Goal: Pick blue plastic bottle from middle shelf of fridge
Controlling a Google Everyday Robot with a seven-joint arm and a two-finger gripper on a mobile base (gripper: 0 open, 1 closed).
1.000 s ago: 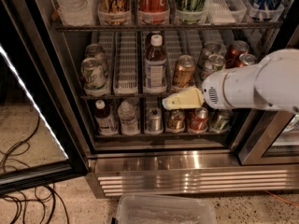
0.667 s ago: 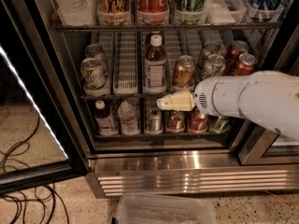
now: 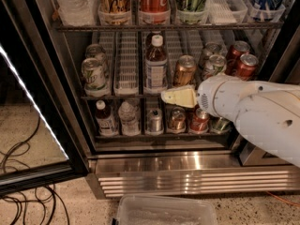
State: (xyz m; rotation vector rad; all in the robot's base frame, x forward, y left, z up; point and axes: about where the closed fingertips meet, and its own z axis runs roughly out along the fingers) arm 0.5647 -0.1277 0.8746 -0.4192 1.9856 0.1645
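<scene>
The fridge (image 3: 187,161) has a brushed stainless frame, a ribbed steel base grille (image 3: 197,181) and a black-framed glass door (image 3: 28,125) swung open at the left. The middle shelf (image 3: 126,96) is a dark wire rack carrying white slotted plastic lane trays.

The blue plastic bottle (image 3: 155,65) stands upright in the centre lane of that shelf. It is slim and clear, filled with dark brown drink, with a white screw cap and a pale blue-white wrap label. It rises above the cans around it.

There are two such bottles there, one behind the other. Beside them I count what look like seven short cans: two green-and-white cans (image 3: 94,73) at the left, one gold can (image 3: 183,70) just right of the bottle, then two silvery-green cans (image 3: 213,64) and two red cans (image 3: 244,65).

The gripper (image 3: 168,96) is a pale yellow, smooth wedge on a rounded white arm (image 3: 253,111). It sits at the shelf's front edge, below and right of the bottle, with its tip pointing left and apart from the bottle. Whether it is released or clenched cannot be told from this side.
</scene>
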